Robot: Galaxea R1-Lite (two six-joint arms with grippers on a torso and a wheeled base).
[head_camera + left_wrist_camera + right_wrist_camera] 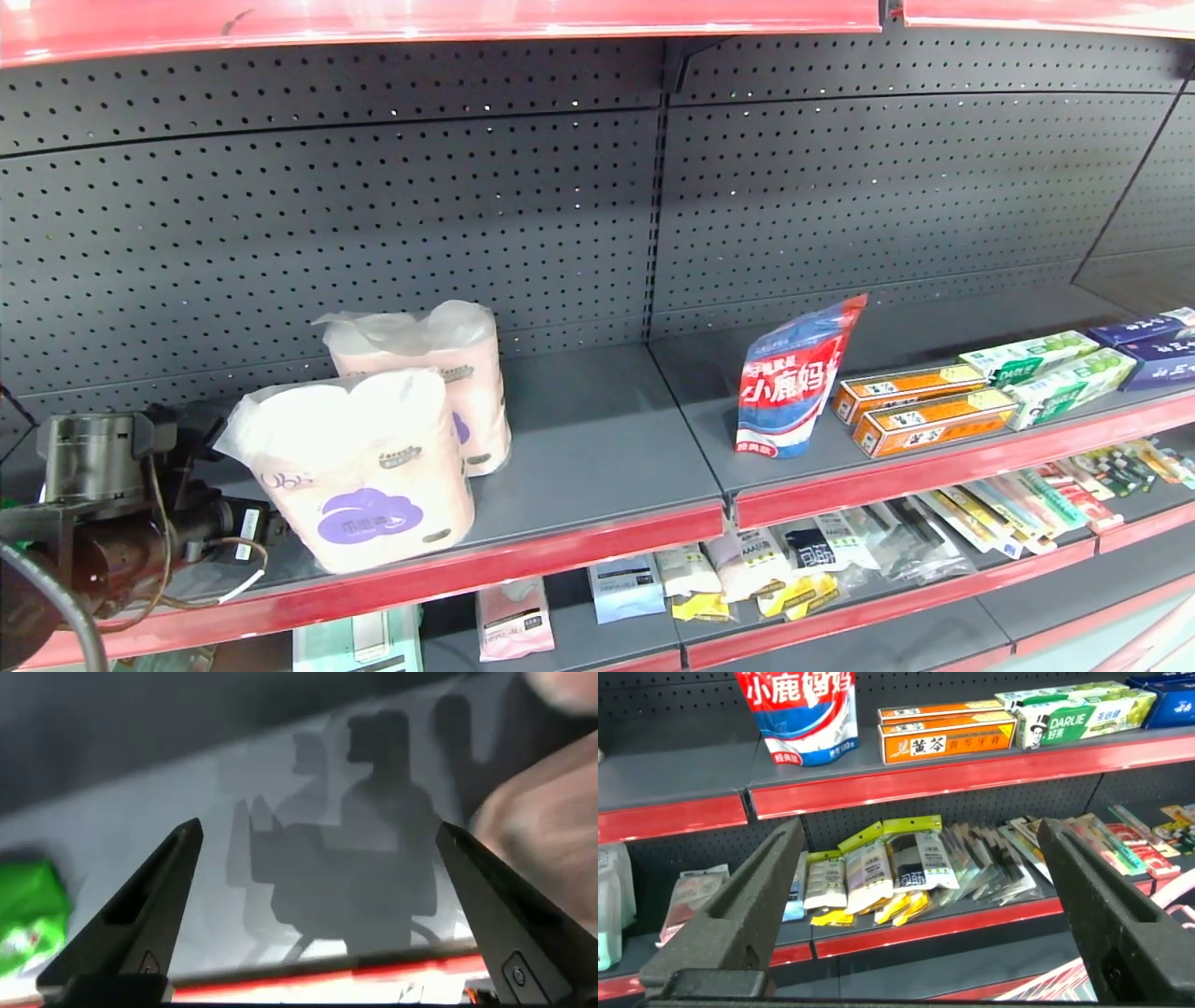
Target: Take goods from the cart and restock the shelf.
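Two pink-and-white tissue roll packs stand on the grey shelf [597,448]: one at the front [359,467], one behind it [439,383]. My left arm's wrist [103,495] is held above the shelf just left of the front pack. My left gripper [318,829] is open over the bare grey shelf board, nothing between its fingers, and a pale pink pack [542,831] shows blurred beside one finger. My right gripper [920,826] hangs open and empty in front of the shelf, facing the lower tier of small hanging packets [887,873].
A red-and-blue pouch [794,383] stands mid-shelf. To its right lie orange boxes [924,406], green toothpaste boxes [1055,369] and blue boxes [1153,345]. The lower tier holds several small packets [747,569]. A green packet [28,919] lies by my left gripper. The shelf has a red front edge [579,546].
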